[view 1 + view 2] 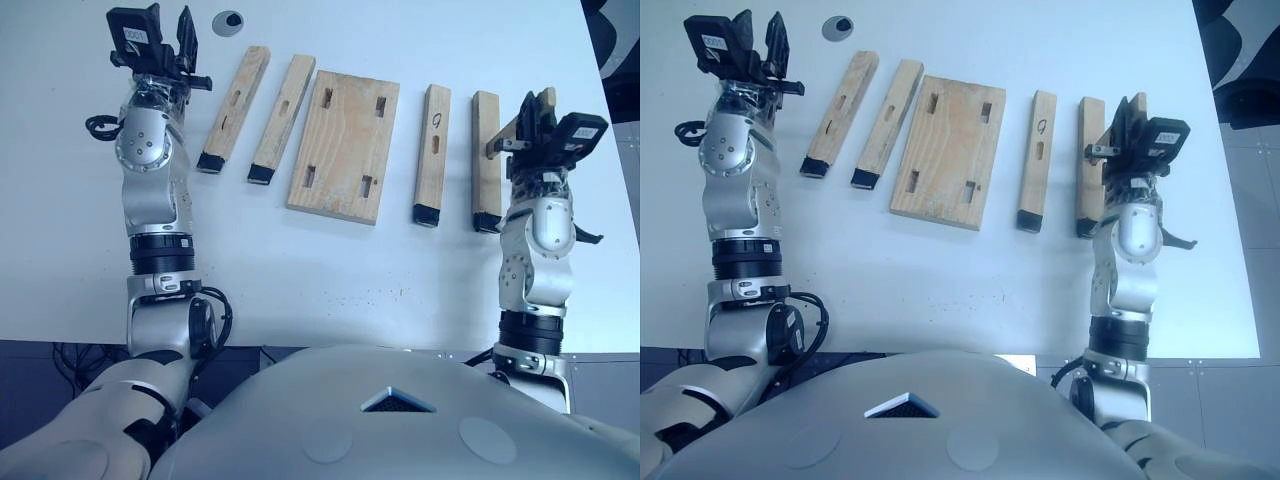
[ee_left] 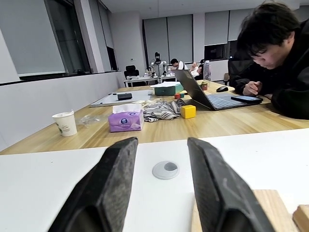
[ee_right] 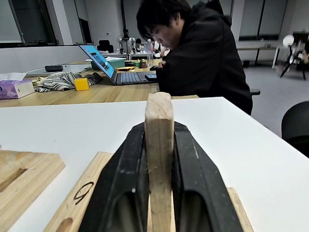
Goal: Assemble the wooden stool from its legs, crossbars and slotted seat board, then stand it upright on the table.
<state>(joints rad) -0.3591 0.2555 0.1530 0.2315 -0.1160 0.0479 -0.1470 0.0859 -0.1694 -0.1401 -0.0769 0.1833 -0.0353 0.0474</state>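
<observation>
Four legs (image 1: 233, 108) lie flat on the white table (image 1: 350, 270), two on each side of the seat board (image 1: 345, 145). I think the wood is hard, stiff and light, so it should not bend, break or slip much. The middle of a leg, across its thin sides, looks like a good place to grab. Each leg is pale wood with a black tip and a long hole. The board has four small holes. The right gripper (image 3: 159, 133) pinches a short crossbar (image 3: 159, 108) standing up over the right-side legs. The left gripper (image 2: 161, 142) has its fingers partly open, holding nothing, near a grey disc (image 2: 165, 170).
</observation>
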